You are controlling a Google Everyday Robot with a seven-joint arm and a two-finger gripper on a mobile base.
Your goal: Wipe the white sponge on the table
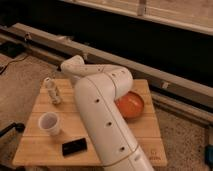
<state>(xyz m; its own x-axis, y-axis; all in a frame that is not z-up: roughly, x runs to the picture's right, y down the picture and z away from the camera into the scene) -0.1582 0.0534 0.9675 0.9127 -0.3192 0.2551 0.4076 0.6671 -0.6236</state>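
Observation:
The table (147, 131) is small and square, with a light wooden plank top. My white arm (102, 117) rises from the bottom edge and covers the middle of the table. It bends at the elbow and reaches left to the wrist end (73, 67) over the table's far left part. My gripper is hidden below and behind that wrist end. The white sponge is also hidden.
A white ridged bottle (52, 91) stands at the table's far left. A white paper cup (49, 123) stands in front of it. A black phone-like slab (74, 146) lies near the front edge. An orange bowl (132, 105) sits to the right of the arm. A long rail runs behind the table.

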